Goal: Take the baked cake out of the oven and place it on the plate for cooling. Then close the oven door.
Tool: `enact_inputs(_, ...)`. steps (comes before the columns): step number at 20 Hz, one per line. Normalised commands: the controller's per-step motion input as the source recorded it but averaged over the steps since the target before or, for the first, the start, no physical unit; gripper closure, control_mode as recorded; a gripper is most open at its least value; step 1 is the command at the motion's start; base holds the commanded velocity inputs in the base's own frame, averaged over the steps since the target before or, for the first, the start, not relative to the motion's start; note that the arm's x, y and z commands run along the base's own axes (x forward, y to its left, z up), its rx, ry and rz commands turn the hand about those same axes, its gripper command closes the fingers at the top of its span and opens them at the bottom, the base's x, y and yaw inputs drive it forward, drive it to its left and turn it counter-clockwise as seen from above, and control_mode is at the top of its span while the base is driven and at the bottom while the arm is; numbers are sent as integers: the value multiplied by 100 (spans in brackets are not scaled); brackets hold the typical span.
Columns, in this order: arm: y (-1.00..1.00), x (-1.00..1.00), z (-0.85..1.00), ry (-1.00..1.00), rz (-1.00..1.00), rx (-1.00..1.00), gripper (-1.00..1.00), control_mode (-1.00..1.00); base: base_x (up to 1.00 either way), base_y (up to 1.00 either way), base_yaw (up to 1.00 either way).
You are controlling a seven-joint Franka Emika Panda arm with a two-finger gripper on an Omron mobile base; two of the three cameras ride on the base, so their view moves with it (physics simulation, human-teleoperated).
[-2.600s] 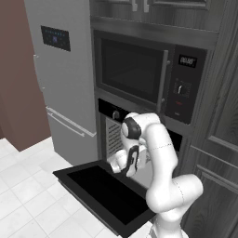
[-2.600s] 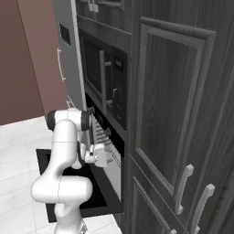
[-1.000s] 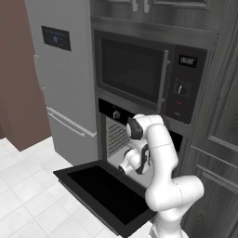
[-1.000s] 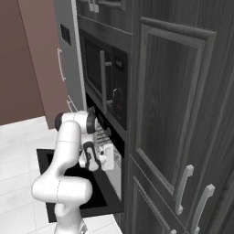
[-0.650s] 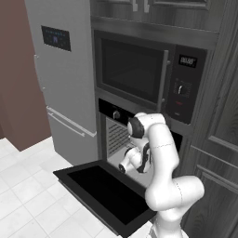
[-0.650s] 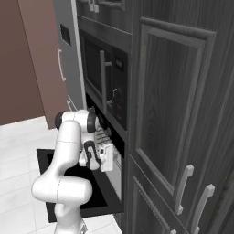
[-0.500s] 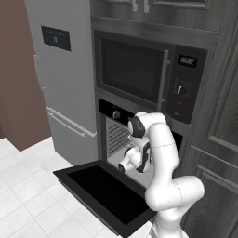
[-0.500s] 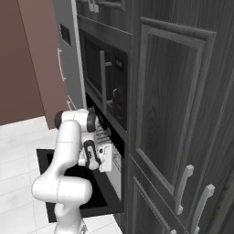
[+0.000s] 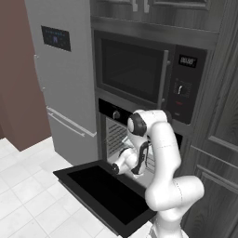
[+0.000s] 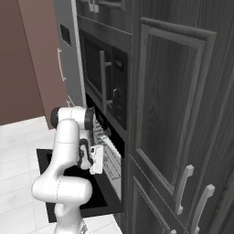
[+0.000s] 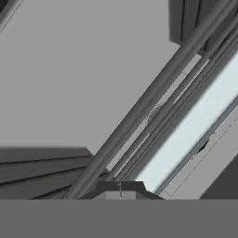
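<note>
We see the white arm bent down with its gripper [image 9: 122, 166] at the mouth of the oven [image 9: 122, 139], just above the inner edge of the door [image 9: 104, 193], which lies dropped open and flat. From the right the gripper [image 10: 97, 160] sits against the wire racks [image 10: 109, 155]. We cannot tell whether the fingers are apart or together, nor whether they hold anything. The hand camera shows slanted rack rods [image 11: 139, 111] close up against grey oven walls. The cake is hidden from us.
</note>
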Motion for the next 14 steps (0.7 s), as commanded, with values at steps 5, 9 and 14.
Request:
enact_inputs(5, 64, -72, -28, 24, 8, 0, 100, -100, 0, 0, 0)
enact_inputs(9, 68, -82, -24, 24, 8, 0, 100, -100, 0, 0, 0)
enact_inputs(14, 69, -88, -21, 26, 5, 0, 100, -100, 0, 0, 0)
